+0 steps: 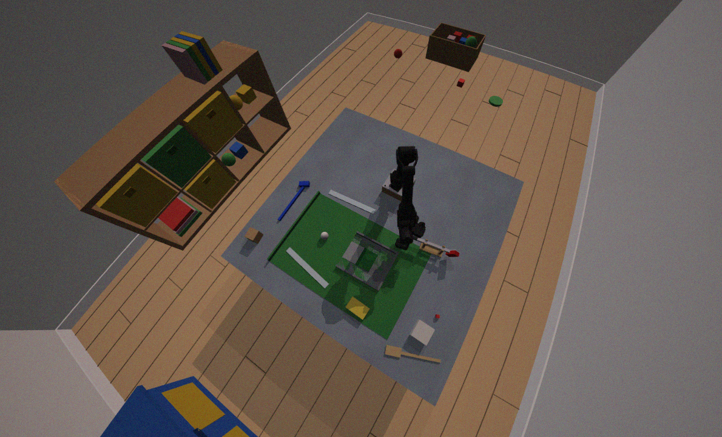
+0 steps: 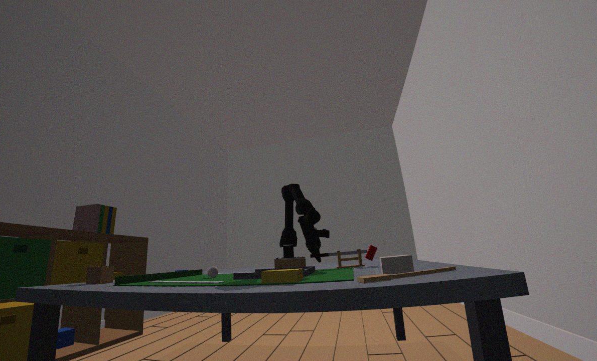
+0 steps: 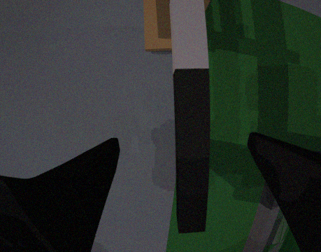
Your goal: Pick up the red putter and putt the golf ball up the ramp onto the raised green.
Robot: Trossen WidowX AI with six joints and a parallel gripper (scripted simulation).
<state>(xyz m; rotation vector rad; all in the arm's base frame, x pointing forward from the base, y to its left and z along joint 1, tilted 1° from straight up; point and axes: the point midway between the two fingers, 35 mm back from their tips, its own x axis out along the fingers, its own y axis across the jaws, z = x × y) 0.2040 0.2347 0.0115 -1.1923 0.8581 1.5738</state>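
One target: putter (image 3: 191, 98), propped on rack (image 3: 156, 10) so its grip clears the mat.
gripper (image 3: 184, 164): wide open, empty, straddling the grip.
ball (image 1: 324, 235): well apart from putter.

On the table (image 1: 461, 206) there is one arm (image 1: 405, 190) with one gripper (image 1: 407, 243). There are two putters: a red one (image 1: 439, 249) on a wooden stand near the right edge and a blue one (image 1: 293, 199) by the left edge. One ball (image 1: 324, 235) lies on one green mat (image 1: 309, 223). Two white strips (image 1: 351, 201) lie on that mat. There is one grey frame (image 1: 367, 260) and one yellow wedge (image 1: 357, 307). One tan cube (image 1: 253, 234) sits at the left corner, and one white block (image 1: 422, 332), one wooden mallet (image 1: 410, 354) and one small red cube (image 1: 437, 316) lie toward the near corner.
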